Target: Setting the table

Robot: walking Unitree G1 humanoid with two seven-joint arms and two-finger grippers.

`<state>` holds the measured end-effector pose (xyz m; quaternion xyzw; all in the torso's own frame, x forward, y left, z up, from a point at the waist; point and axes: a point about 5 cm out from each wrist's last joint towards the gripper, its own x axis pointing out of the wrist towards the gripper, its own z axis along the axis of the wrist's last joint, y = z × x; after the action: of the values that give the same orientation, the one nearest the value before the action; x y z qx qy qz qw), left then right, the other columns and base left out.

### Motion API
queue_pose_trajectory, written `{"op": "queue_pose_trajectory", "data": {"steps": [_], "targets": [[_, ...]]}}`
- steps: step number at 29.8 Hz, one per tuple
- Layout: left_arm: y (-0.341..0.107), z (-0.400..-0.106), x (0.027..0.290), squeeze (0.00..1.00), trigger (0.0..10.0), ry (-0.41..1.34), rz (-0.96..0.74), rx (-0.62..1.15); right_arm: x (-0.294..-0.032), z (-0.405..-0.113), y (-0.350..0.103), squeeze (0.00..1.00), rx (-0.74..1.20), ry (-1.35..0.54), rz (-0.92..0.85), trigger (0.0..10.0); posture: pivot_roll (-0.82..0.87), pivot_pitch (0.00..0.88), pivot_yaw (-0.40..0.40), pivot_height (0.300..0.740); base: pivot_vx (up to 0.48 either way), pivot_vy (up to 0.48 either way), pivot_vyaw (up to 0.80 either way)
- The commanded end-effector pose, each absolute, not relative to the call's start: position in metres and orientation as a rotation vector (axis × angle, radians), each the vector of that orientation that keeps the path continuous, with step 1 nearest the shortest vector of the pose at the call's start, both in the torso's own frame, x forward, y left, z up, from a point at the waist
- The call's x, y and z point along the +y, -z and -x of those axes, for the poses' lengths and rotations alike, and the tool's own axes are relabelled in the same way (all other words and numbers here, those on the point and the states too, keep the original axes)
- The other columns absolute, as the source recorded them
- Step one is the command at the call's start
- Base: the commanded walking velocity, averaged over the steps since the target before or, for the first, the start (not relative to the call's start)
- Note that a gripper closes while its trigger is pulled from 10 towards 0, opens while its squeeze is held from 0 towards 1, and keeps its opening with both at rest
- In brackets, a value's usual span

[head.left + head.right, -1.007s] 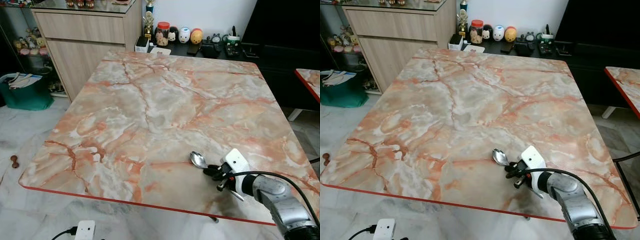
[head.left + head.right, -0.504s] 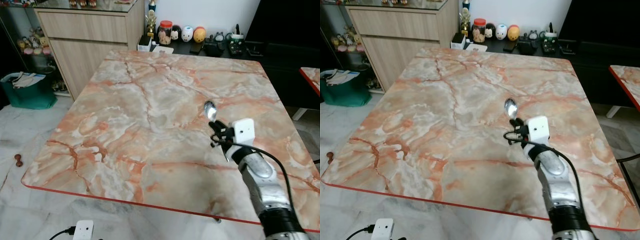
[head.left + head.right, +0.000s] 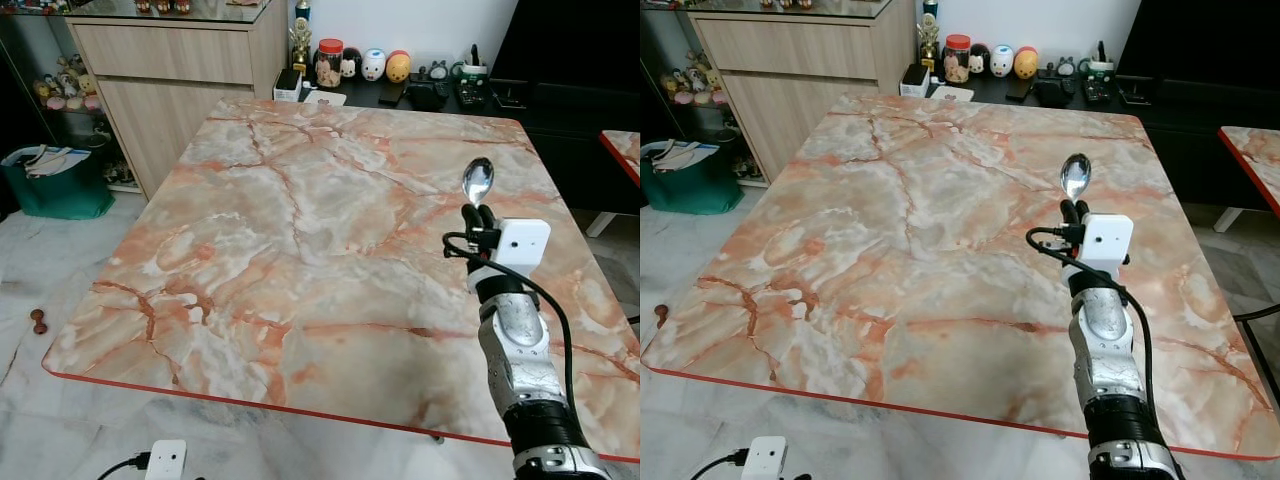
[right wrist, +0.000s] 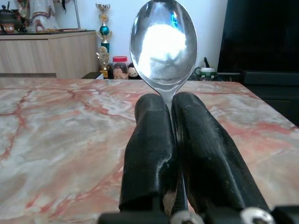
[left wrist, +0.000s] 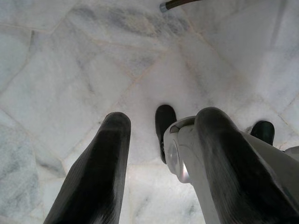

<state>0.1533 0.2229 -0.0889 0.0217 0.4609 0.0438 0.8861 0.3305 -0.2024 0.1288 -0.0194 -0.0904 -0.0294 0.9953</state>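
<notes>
I have the spoon [image 4: 163, 44] pinched by its neck between the two fingers of the right gripper [image 3: 476, 216], the jaws pressed tight on the handle with the bowl standing straight out past the fingertips. It hangs above the marble table [image 3: 300, 230], over the right-hand half, not touching the top.

To set it down well, I judge I should keep the wrist as it is, with the bowl pointing ahead and the handle about level, then lower until metal rests on marble before I let the jaws part. Releasing from this height would send it clattering and skidding on that slick surface. The tabletop beneath and ahead of the jaws looks bare, so I can pick a spot near the right edge.

The left gripper [image 5: 159, 158] hangs idle over the floor tiles [image 5: 70, 60], its fingers spread with nothing between them.
</notes>
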Motion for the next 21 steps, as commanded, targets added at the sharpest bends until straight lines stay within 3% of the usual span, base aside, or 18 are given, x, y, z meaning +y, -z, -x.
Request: {"op": "queue_pose_trajectory", "data": {"steps": [1,21], "targets": [[0.0904,-0.1512,0.2216,0.00,10.0,-0.089,-0.048,0.974,-0.2026,-0.3332,-0.1338,0.00,-0.208,0.076,0.041,10.0,0.00,0.000,-0.011,0.740,0.000,0.000,0.00],[0.0920,-0.1487,0.2186,0.00,10.0,-0.069,-0.081,0.984,-0.2011,-0.3406,-0.1387,0.00,-0.243,0.086,0.050,10.0,0.01,0.000,-0.026,0.740,0.000,-0.029,0.00]]}}
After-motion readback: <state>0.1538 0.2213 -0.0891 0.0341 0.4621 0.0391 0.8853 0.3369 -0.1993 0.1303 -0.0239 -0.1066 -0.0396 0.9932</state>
